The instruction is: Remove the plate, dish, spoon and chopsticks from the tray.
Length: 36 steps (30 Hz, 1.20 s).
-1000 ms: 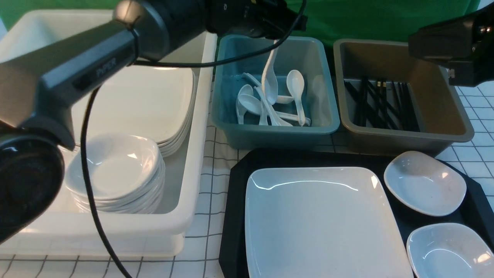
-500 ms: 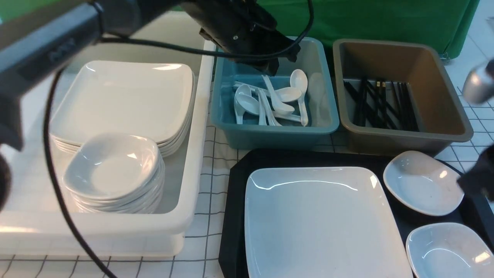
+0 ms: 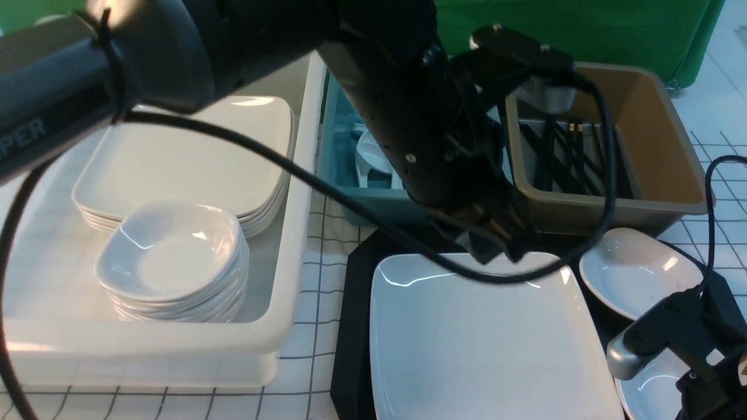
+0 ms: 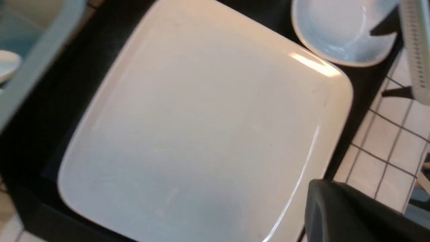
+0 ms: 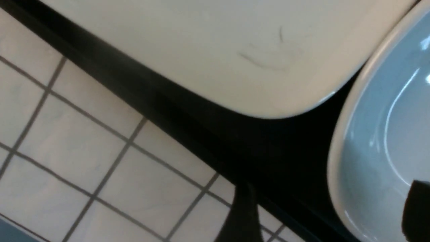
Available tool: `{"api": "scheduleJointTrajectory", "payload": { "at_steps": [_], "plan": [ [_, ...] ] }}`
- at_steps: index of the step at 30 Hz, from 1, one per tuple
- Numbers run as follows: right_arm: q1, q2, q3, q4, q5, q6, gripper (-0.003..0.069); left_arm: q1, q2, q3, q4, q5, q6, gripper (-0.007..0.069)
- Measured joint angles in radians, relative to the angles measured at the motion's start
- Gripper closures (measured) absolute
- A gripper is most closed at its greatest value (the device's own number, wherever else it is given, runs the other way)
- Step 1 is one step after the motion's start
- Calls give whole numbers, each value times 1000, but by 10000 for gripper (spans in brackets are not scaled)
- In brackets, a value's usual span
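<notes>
While your left gripper (image 3: 495, 248) hangs pinched closed and empty over the far edge of the plate (image 3: 484, 344), the plate lies flat on the tray (image 3: 352, 326). Your right gripper (image 5: 329, 218) stands spread wide, holding nothing, above the rim of the near dish (image 5: 379, 127), just beside the plate's corner.

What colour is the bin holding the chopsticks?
Brown; the bin shows best in the front view.
</notes>
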Motion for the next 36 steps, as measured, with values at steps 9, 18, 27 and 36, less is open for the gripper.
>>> {"api": "scheduleJointTrajectory", "payload": {
  "at_steps": [9,18,27,36],
  "plan": [
    [2,80,17,-28,-102,-16,75,-61,-9,128,-99,-24,67,637],
    [2,132,17,-60,-158,15,293,-70,-9,143,-189,-123,130,637],
    [5,90,-66,-75,-42,11,497,-62,-9,143,-199,-180,141,634],
    [5,-90,-299,-54,247,71,614,53,-81,143,-184,-201,98,628]
  ]
}}
